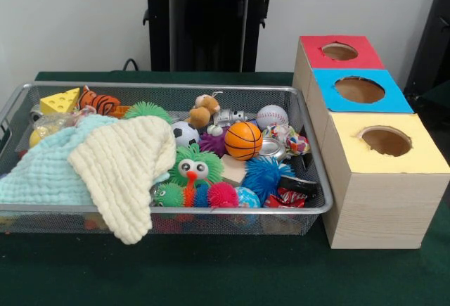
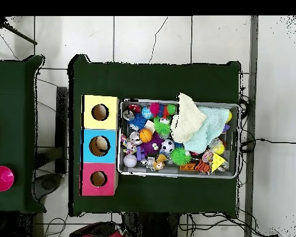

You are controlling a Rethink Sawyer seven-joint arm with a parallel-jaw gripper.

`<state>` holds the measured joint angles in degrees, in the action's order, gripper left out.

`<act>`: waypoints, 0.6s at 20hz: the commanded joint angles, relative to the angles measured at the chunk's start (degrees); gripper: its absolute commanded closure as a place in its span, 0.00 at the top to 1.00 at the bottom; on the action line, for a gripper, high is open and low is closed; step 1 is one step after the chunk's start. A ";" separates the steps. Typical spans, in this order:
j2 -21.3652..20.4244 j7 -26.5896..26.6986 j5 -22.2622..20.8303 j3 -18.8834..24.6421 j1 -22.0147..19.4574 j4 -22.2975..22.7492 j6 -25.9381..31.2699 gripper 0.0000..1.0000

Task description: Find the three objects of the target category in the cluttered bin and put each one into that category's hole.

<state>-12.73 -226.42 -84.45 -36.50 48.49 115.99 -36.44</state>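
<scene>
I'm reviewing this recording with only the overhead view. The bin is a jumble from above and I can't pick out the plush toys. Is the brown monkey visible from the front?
Observer: Yes. The brown monkey plush sits uncovered on top of the clutter, against the far wall of the bin.
Operator: What is right around it?
Observer: The basketball lies in front of it, toward the boxes, and the baseball sits further along the far wall on that same side.
Operator: Any other plush showing?
Observer: A striped orange plush, tiger-like, peeks out beside the yellow cheese wedge, behind the pale blue cloth.
</scene>
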 commanded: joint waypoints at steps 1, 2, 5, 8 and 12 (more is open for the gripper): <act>5.78 -17.05 -6.29 5.99 -2.10 -11.67 4.96 1.00; 6.31 -18.21 -6.92 5.60 -1.81 -12.57 4.96 1.00; 7.31 -21.53 -8.49 5.26 -1.52 -14.39 4.00 1.00; 8.10 -22.12 -7.94 5.75 -2.33 -16.22 5.05 1.00; 9.40 -25.63 -8.96 4.79 -1.38 -18.26 4.18 1.00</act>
<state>-7.13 -226.93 -91.85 -36.47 48.45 110.25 -35.48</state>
